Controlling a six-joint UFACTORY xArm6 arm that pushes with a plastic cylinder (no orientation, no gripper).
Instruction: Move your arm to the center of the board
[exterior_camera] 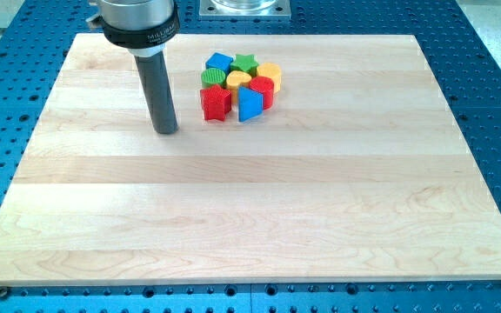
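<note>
My dark rod comes down from the view's top left, and my tip (pixel 166 130) rests on the wooden board (pixel 250 209), left of a tight cluster of blocks near the top middle. The cluster holds a red star (pixel 216 103), a blue block (pixel 250 105), a red cylinder (pixel 263 90), a yellow heart (pixel 238 81), a green block (pixel 213 78), a blue block (pixel 219 62), a green star (pixel 245 63) and a yellow block (pixel 270 71). My tip is a short gap left of the red star and touches no block.
The board lies on a blue perforated table (pixel 494 87). A metal mount plate (pixel 244 8) sits at the view's top edge, above the cluster. The arm's silver collar (pixel 136 19) is above the board's top left part.
</note>
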